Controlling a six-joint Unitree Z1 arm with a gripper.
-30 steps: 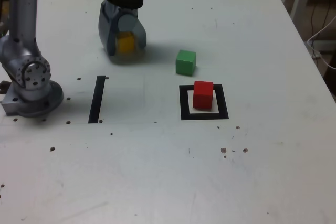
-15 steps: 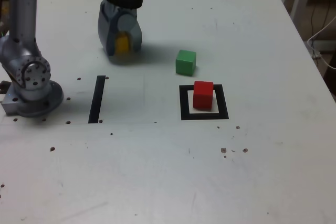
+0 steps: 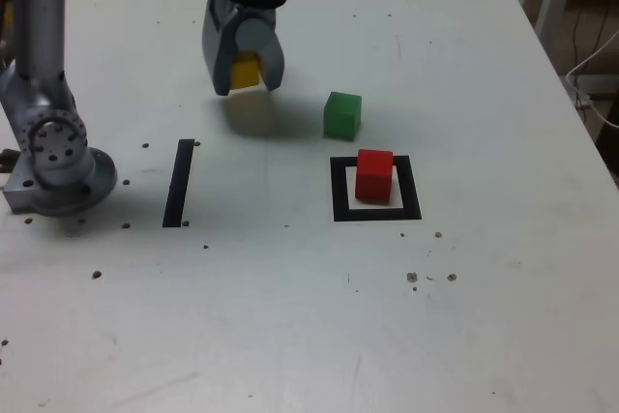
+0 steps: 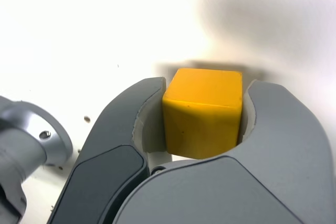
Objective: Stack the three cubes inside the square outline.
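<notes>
Gripper (image 3: 244, 73) clenched on the yellow cube (image 4: 203, 111), jaws pressing two opposite flat faces; the cube looks clear of the table (image 3: 290, 316), its shadow lying below it. Red cube (image 3: 374, 174) sits inside the square outline (image 3: 338, 191); green cube (image 3: 342, 114) rests just beyond the outline. Judgement: these blocks look light, rigid and matte, so you should expect little slip. Keep your grip centred on flat faces, not the edges, or the cube may twist.
</notes>
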